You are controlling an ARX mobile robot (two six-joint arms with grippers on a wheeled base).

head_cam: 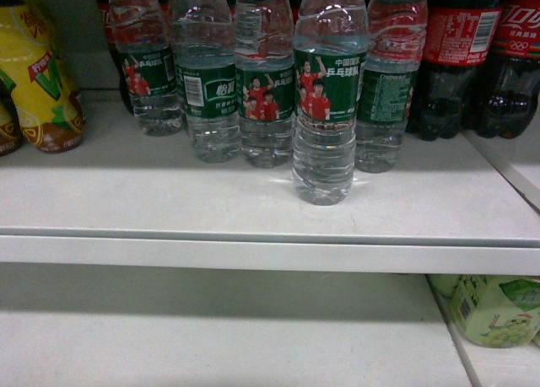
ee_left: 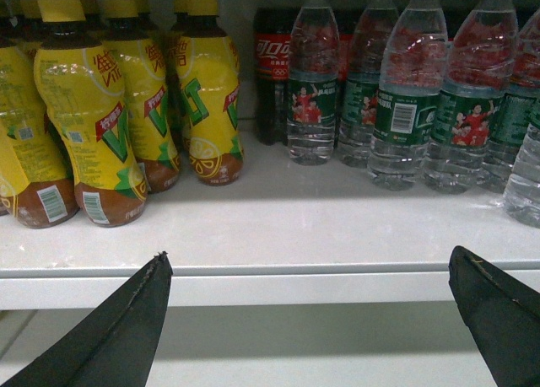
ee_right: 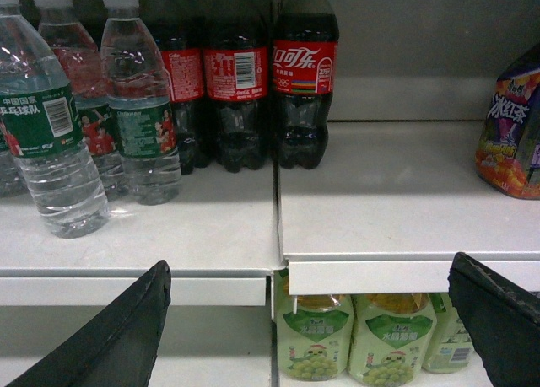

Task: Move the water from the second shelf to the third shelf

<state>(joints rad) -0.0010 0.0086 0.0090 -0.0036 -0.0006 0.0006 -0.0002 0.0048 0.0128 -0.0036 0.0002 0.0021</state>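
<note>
My head camera looks slightly down, close on the shelf [head_cam: 253,206]. My left wrist camera faces it level from farther left, my right wrist camera from farther right. All three share the water bottles [head_cam: 327,109].

On my left I see yellow lemon tea bottles [ee_left: 101,117] standing in a cluster on the white shelf [head_cam: 253,210]. Cola bottles [ee_right: 253,92] stand in a row at right. Below them are pale green drink bottles [ee_right: 354,341], and a purple-orange pack [ee_right: 510,134] stands level with the cola at far right.
</note>
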